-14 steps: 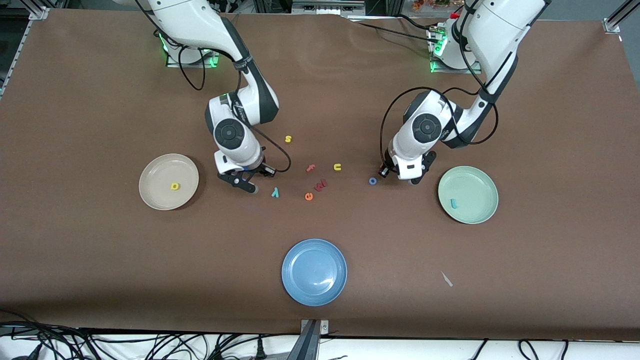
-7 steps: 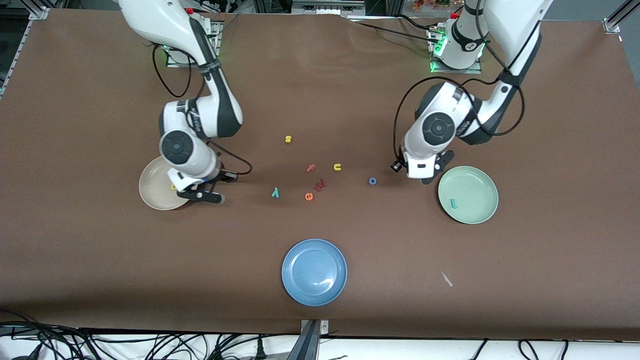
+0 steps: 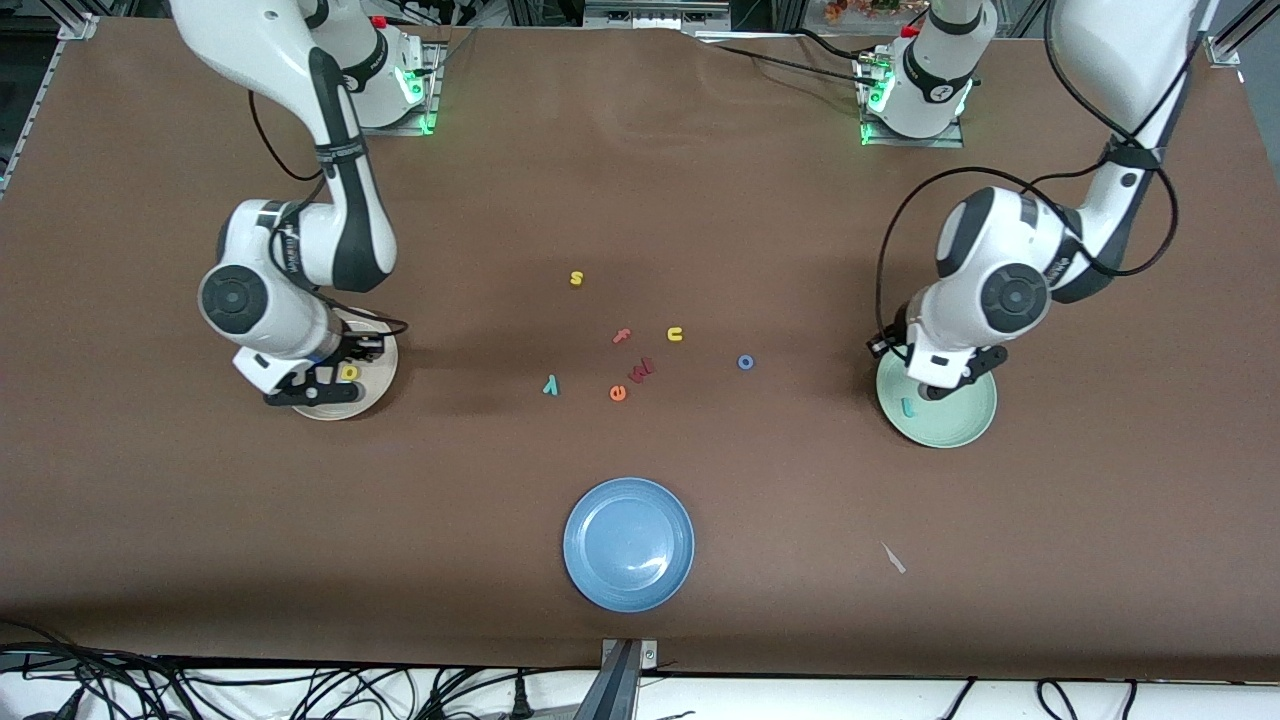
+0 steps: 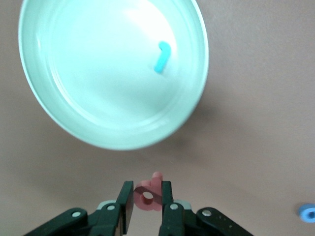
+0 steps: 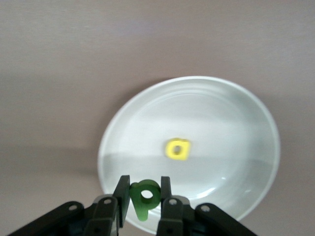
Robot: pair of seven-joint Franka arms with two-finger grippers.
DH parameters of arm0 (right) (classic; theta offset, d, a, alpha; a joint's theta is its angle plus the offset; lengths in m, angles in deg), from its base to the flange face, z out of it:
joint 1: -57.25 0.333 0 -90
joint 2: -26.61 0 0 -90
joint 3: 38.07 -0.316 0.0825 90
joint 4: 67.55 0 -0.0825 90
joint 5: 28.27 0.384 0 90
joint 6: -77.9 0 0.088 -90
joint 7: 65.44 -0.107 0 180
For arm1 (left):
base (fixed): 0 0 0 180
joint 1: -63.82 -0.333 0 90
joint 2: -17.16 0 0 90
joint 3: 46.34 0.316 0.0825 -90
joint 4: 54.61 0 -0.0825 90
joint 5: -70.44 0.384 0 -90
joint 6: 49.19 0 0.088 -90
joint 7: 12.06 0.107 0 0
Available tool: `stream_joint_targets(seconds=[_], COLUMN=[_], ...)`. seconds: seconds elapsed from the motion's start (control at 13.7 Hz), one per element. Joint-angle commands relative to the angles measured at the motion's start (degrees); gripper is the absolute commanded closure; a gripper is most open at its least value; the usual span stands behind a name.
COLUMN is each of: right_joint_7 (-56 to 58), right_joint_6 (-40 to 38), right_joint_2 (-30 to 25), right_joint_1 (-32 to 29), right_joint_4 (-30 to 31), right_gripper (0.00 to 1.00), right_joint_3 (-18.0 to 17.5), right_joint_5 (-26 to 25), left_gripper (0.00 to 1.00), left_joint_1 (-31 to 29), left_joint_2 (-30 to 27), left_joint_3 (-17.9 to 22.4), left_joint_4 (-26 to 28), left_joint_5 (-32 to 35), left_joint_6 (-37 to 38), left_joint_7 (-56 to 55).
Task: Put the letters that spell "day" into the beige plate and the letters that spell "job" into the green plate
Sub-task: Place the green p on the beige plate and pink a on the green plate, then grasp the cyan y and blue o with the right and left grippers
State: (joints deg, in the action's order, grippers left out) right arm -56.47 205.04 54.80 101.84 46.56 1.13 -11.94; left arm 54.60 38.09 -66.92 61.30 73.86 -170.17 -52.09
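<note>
My right gripper (image 5: 144,182) is shut on the olive-green d (image 5: 146,196) and hangs over the beige plate (image 5: 221,128) near its rim. The yellow a (image 5: 177,148) lies in that plate. In the front view that gripper (image 3: 300,390) covers part of the beige plate (image 3: 378,378). My left gripper (image 4: 147,189) is shut on the pinkish-red b (image 4: 147,197) by the rim of the green plate (image 4: 98,73), where the teal j (image 4: 162,56) lies. The teal y (image 3: 550,385) and blue o (image 3: 745,362) lie on the table between the plates.
A yellow s (image 3: 576,278), yellow u (image 3: 675,334), salmon f (image 3: 622,336), orange e (image 3: 618,393) and a dark red letter (image 3: 641,371) lie mid-table. A blue plate (image 3: 628,543) sits nearer the front camera. A small white scrap (image 3: 893,558) lies toward the left arm's end.
Both arms swung away from the middle letters, each with its letter: the right gripper came over the beige plate, the left gripper to the green plate's rim.
</note>
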Motion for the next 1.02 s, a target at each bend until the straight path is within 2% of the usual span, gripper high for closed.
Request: stream_joint_targets(seconds=[0.0, 0.15, 0.37, 0.59, 0.66, 0.73, 0.88, 0.95], right_joint_7=[2.55, 1.32, -2.72, -8.25, -11.23, -13.78, -16.44, -16.53], right_joint_6=[-0.04, -0.05, -0.22, -0.31, -0.31, -0.31, -0.31, -0.31], right_joint_2=[-1.30, -1.30, -0.69, 2.11, 3.52, 4.84, 7.30, 8.97], right_joint_1=[-0.38, 0.06, -0.02, -0.02, -0.02, -0.02, -0.02, -0.02], right_joint_4=[0.68, -0.02, -2.65, -8.70, -10.82, -13.01, -16.18, -18.03], right_gripper=[0.00, 0.00, 0.00, 0.00, 0.00, 0.00, 0.00, 0.00], right_joint_3=[0.18, -0.52, -3.77, -9.12, -10.88, -12.12, -14.23, -15.28], right_joint_5=[1.25, 3.96, 7.31, 7.40, 7.32, 7.40, 7.32, 7.32], left_gripper=[0.97, 0.97, 0.97, 0.89, 0.78, 0.58, 0.03, 0.00], left_joint_1=[-3.86, -5.62, -6.24, -6.59, -6.60, -6.68, -6.60, -6.42], left_joint_2=[1.12, 3.49, 7.27, 8.94, 9.38, 9.39, 9.13, 8.86], left_joint_3=[-0.52, -0.34, -0.34, -0.34, -0.34, -0.34, -0.34, -0.52], left_joint_4=[0.02, -1.47, -2.80, -2.71, -2.62, -2.53, -2.62, -2.71], left_joint_5=[0.53, 2.88, 6.41, 7.12, 7.12, 7.12, 7.04, 7.03], left_joint_6=[0.31, -0.66, -2.76, -4.18, -4.18, -4.09, -3.83, -3.48], left_joint_7=[12.04, 16.71, 17.08, 17.08, 17.08, 17.08, 16.82, 16.47])
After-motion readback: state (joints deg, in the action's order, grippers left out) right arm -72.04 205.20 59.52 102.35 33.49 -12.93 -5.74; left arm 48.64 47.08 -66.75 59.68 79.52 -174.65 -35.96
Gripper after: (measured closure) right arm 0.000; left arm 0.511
